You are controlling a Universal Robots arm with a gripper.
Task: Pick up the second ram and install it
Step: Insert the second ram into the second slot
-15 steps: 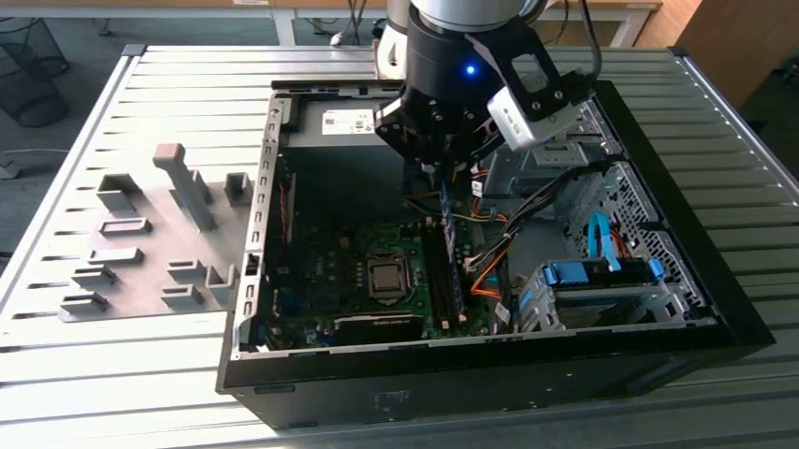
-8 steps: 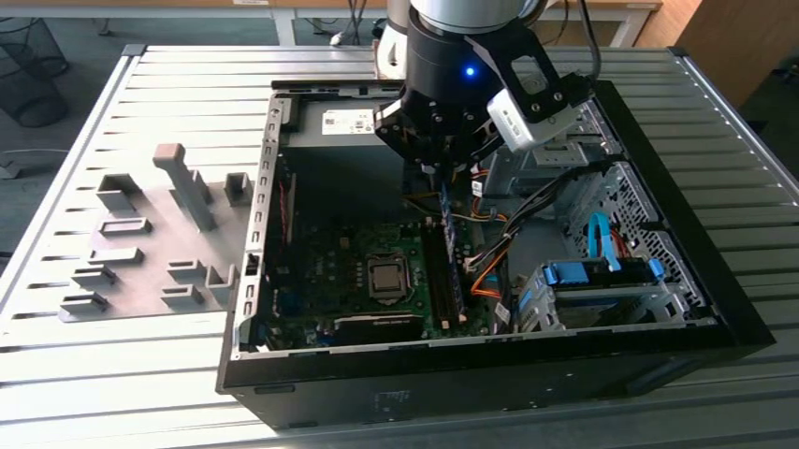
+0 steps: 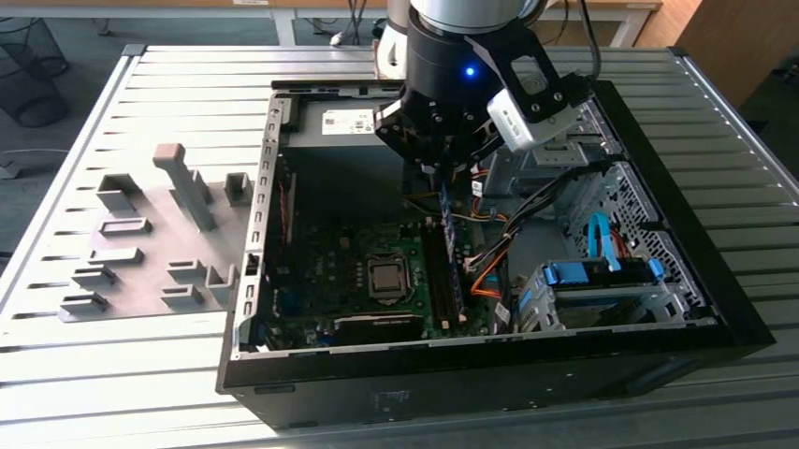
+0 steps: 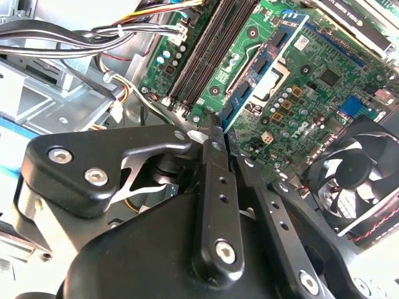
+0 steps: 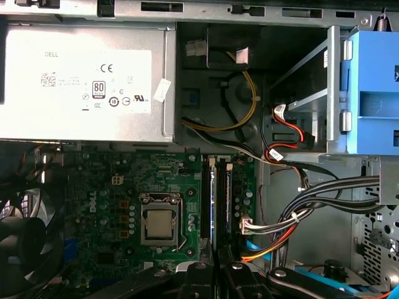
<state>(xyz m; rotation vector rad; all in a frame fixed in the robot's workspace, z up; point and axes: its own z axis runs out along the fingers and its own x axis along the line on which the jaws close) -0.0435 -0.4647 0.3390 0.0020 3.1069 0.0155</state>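
The gripper is hanging inside the open computer case, its fingers pinched nearly together on the thin blue second ram. In the exterior view the stick is running lengthwise from twelve toward six o'clock, just over the memory slots on the motherboard. Cables are crowding in at three o'clock, so room is tight.

The gripper hangs inside the open computer case, over the memory slots. Cable bundles and the blue drive cage crowd the exterior view's right. Toward the left, the motherboard lies low and open, the fan beyond it.
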